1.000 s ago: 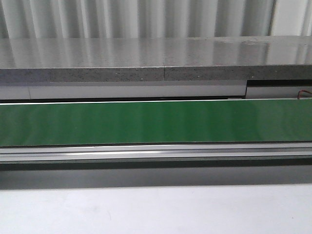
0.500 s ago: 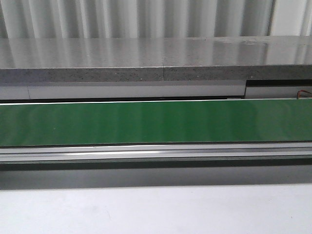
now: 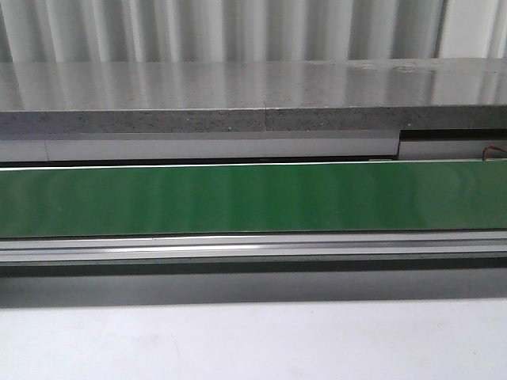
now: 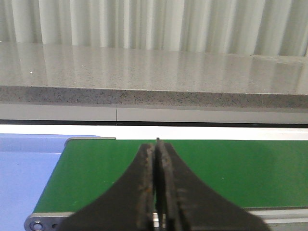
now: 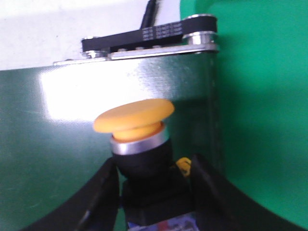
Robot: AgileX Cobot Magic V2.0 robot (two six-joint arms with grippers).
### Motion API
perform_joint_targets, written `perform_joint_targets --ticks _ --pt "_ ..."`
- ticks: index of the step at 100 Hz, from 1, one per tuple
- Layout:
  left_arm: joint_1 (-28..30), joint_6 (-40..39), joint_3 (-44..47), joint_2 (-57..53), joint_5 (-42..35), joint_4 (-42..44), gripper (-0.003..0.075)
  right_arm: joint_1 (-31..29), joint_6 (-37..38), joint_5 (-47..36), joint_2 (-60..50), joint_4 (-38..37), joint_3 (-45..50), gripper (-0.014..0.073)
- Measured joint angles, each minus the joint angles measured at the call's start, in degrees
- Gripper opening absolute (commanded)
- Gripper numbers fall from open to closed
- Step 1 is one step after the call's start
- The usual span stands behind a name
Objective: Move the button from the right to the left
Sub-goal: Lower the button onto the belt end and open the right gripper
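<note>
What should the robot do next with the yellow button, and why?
Probably let the button go over the green belt. The right tool already sits around its black body, one finger on each side, so the grip looks made. The left tool is shut and holds nothing, and the belt in the front view shows no button yet; the button is already lifted, so letting go comes next.

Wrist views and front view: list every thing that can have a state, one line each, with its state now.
Button: gripped at its black body between the right jaws, yellow cap free, over the belt's end.
Right gripper: shut on the button.
Left gripper: shut, holding nothing, jaws pressed together over the belt.
Belt: bare in the front view; motion cannot be told.
</note>
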Motion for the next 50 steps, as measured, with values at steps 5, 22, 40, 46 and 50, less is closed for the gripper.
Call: perform_joint_targets --ticks 5,22,40,46,50 --pt "0.0 0.0 0.0 0.0 0.0 0.0 -0.002 0.56 0.0 0.0 0.0 0.1 0.13 0.0178" --pt "0.0 0.0 0.0 0.0 0.0 0.0 -0.002 1.45 0.0 -1.01 0.0 0.41 1.6 0.0178" --pt "0.0 0.0 0.0 0.0 0.0 0.0 -0.002 1.55 0.0 -1.49 1.41 0.9 2.13 0.0215" --pt "0.0 0.0 0.0 0.0 0.0 0.0 -0.002 1.55 0.0 -1.49 2.0 1.18 2.13 0.0269" --pt "0.0 0.0 0.0 0.0 0.0 0.0 -0.002 1.55 0.0 -1.49 2.35 1.43 2.13 0.0318"
